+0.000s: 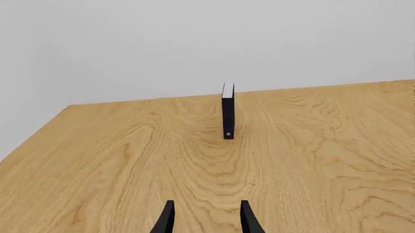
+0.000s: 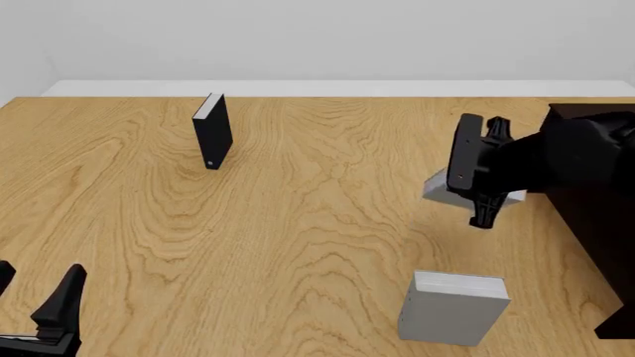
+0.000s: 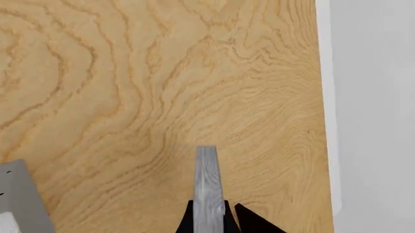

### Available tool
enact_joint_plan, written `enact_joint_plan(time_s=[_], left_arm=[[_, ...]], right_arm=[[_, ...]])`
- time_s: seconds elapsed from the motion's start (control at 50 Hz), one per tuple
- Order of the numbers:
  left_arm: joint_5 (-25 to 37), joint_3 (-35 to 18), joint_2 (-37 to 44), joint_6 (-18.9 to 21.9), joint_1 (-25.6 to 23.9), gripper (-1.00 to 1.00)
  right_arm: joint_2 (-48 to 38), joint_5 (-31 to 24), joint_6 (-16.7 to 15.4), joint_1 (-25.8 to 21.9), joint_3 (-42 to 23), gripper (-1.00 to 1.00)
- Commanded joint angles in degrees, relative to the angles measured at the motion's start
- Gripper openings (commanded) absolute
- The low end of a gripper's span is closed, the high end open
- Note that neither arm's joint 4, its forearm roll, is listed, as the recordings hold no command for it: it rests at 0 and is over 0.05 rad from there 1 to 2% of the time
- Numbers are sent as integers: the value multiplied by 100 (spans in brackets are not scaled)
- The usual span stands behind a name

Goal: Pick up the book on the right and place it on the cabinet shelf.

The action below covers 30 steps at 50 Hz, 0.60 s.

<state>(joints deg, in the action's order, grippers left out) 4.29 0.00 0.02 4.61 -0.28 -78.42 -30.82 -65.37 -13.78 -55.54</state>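
- right gripper (image 3: 217, 218): clamped on the book (image 3: 207, 182), held off the table (image 2: 297, 223) with its long axis running out past the fingertips.
- cabinet (image 2: 595, 223): just to the right of the held book and touching the arm in the front view; the shelf opening cannot be made out.
- second grey book (image 2: 453, 306): upright, nearer the camera, clear of the path by my reckoning.
- left gripper (image 1: 206, 218): parted, empty, well apart from it all.
- black book (image 2: 213, 132): upright, far left.

Light oak-grain wooden table (image 2: 297, 245), plain pale grey wall (image 2: 317, 37) behind
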Motion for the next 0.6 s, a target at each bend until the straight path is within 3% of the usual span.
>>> enact_joint_plan(time_s=[0.02, 0.28, 0.38, 0.54, 0.6], left_arm=[[-37, 0, 0, -9, -20, 100], [-72, 0, 3, 11, -79, 100], [-83, 0, 5, 15, -115, 100], [-108, 0, 16, 34, -145, 100], [-121, -1, 19, 34, -132, 100]], right_arm=[[387, 729, -238, 103, 392, -100], [804, 2341, -841, 161, 1208, -100], [925, 3472, -1138, 61, 1809, -100], [979, 4104, -985, 99, 2057, -100], [959, 4518, -1140, 178, 2260, -100]])
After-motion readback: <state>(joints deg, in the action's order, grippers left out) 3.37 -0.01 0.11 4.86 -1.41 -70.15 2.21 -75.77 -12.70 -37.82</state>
